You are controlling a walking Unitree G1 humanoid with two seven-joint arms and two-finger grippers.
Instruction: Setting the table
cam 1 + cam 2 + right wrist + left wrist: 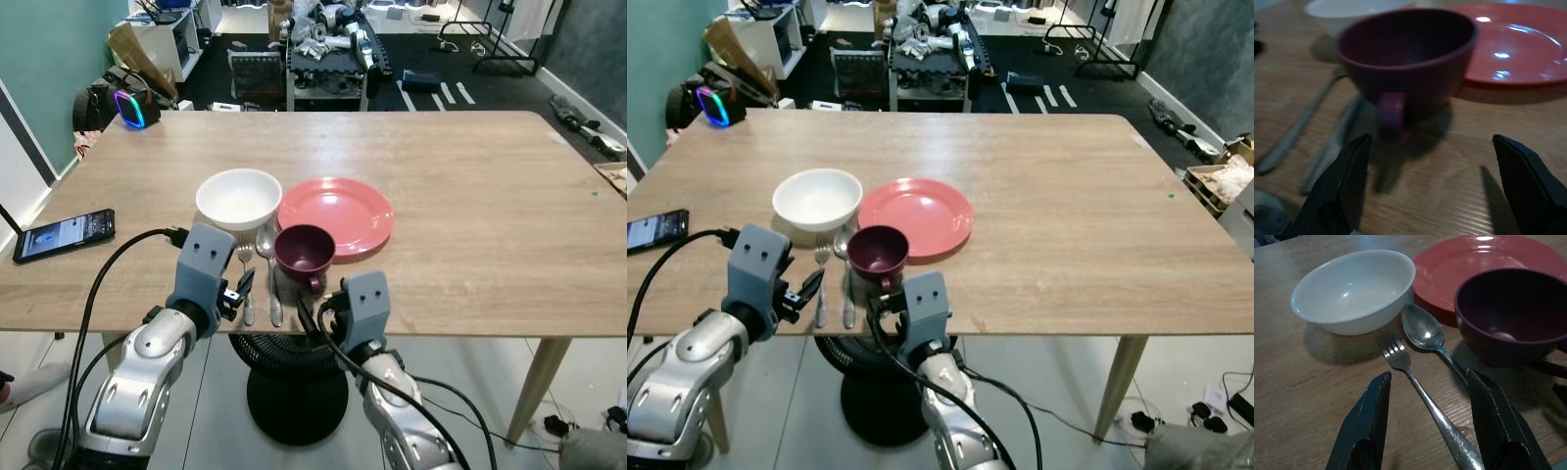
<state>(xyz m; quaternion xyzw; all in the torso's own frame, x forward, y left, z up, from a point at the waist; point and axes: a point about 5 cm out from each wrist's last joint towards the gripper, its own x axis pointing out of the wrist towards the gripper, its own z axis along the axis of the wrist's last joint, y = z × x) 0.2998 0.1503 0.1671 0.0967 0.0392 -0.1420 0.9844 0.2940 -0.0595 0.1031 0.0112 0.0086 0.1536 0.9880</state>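
Note:
A white bowl (238, 199), a red plate (338, 213) and a dark purple cup (304, 253) stand together near the table's front edge. A fork (246, 279) and a spoon (268, 264) lie side by side in front of the bowl, handles toward me. My left gripper (1427, 401) is open just above the table, with one finger (1369, 421) left of the fork's handle (1442, 423) and the other at the spoon's. My right gripper (1432, 161) is open at the table's edge, a short way in front of the cup's handle (1392, 110), holding nothing.
A phone (64, 235) lies at the wooden table's (490, 215) left front edge. A glowing speaker (132, 106) sits at the far left corner. A black fan base (294, 392) stands on the floor under the table. Cluttered shelves and carts stand beyond the far edge.

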